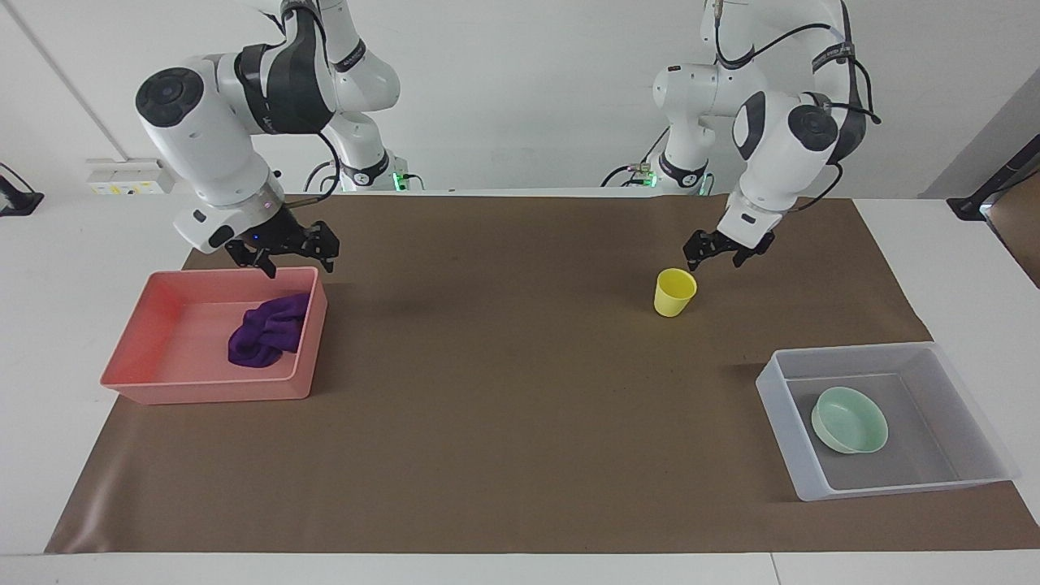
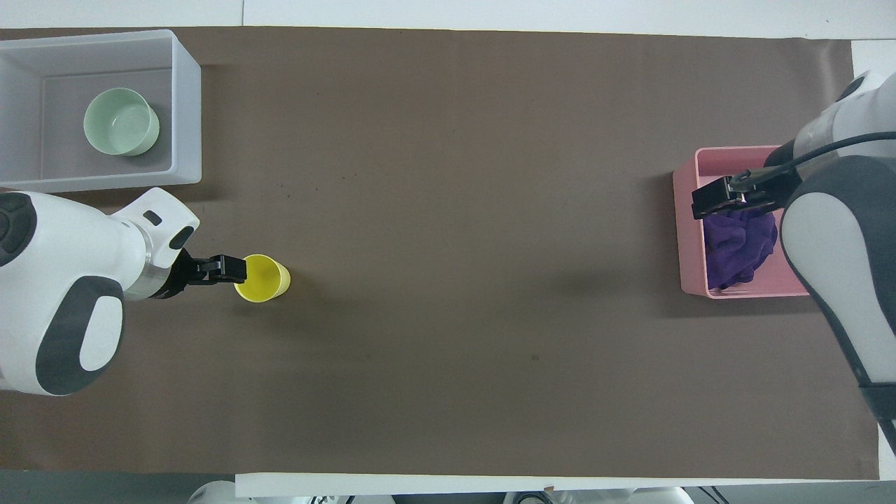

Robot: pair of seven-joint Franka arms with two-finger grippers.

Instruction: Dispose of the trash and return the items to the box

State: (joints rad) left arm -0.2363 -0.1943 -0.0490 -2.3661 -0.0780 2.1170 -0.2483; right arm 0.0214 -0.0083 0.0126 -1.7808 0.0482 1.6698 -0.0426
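Purple rag [image 1: 266, 335] is lying in pink tray [image 1: 175, 382]; right end effector [image 1: 286, 258] is hovering w/ fingers apart over its rim. Left end effector [image 1: 718, 253], released, is hanging just above yellow cup [image 1: 674, 293] on desk. Green bowl [image 1: 850, 420] is sitting in whitish box [image 1: 784, 435].
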